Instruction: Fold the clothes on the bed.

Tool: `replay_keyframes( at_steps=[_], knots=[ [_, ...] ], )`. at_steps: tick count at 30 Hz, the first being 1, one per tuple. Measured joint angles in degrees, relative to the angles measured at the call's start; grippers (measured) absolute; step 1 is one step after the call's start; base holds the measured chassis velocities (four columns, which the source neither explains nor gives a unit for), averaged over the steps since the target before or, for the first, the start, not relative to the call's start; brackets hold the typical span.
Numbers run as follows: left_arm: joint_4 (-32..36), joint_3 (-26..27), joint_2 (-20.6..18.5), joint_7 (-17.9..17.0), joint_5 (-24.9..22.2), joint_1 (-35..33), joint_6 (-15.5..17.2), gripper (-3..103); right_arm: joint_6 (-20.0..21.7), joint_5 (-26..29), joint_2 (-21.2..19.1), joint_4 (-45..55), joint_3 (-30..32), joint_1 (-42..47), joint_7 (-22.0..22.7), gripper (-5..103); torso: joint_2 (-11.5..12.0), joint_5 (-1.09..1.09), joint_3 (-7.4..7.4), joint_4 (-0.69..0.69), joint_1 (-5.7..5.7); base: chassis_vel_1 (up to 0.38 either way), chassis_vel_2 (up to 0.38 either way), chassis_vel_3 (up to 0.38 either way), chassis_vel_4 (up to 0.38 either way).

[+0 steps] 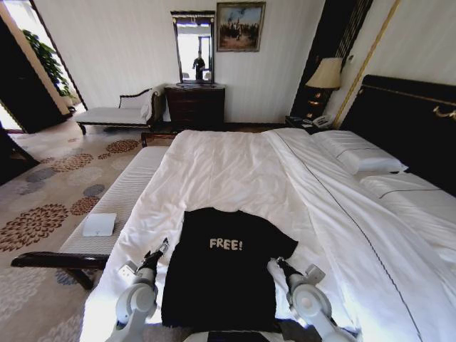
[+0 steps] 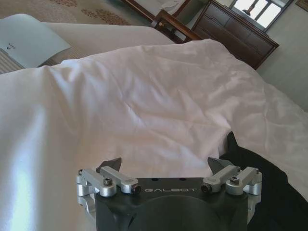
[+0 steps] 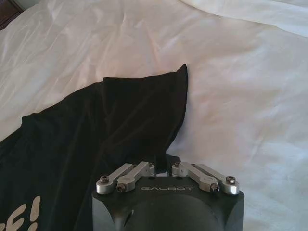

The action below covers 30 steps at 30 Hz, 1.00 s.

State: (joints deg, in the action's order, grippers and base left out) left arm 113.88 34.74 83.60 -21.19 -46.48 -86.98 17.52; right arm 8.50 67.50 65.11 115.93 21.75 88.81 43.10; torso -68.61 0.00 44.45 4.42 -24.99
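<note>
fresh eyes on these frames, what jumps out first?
A black T-shirt with white "FREE!" lettering lies spread on the near part of the white bed, dark against the sheets. The two grippers flank it: the left gripper is open over bare sheet at the shirt's left edge, and the right gripper is closed at the right sleeve. Behind, a dark headboard and a lamp frame the bed's right side.

Daylight floods the room from the doorway left of the bed [image 1: 235,171], but the white sheets keep their visible folds. The black T-shirt [image 1: 221,271] reads as a near-featureless dark patch. Walls bow at the head view's edges; focus is sharp overall.
</note>
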Motion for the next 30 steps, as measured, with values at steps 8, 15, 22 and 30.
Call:
replay_keyframes(
  at_steps=[8, 15, 22, 30],
  knots=[
    [-0.1, 0.0, 0.0, 0.0, 0.0, 0.0, 0.0, 100, 0.0, -0.8, 0.1, 0.3, 0.4, 0.8, 0.4, 0, 0.0, 0.0, 0.0, 0.0, 0.0, 0.0, 0.0, 0.0, 0.0],
    [0.0, 0.1, -0.1, 0.0, 0.0, 0.0, 0.0, 100, 0.0, -1.4, 0.1, 0.4, 0.7, 1.8, 0.5, -2, 0.0, 0.0, 0.0, 0.0, 0.0, 0.0, 0.0, 0.0, 0.0],
    [0.1, 0.0, 0.1, 0.0, 0.2, -0.1, -0.1, 100, 0.7, -0.8, 0.4, 2.2, 0.7, 2.3, 2.0, 12, 0.0, 0.0, 0.0, 0.0, 0.0, 0.0, 0.0, 0.0, 0.0],
    [0.6, 0.6, 0.1, 0.0, 0.4, -1.0, -0.3, 100, 1.3, 0.3, -0.8, 3.1, 4.3, 0.6, 4.1, 47, 0.0, 0.0, 0.0, 0.0, 0.0, 0.0, 0.0, 0.0, 0.0]
  ],
)
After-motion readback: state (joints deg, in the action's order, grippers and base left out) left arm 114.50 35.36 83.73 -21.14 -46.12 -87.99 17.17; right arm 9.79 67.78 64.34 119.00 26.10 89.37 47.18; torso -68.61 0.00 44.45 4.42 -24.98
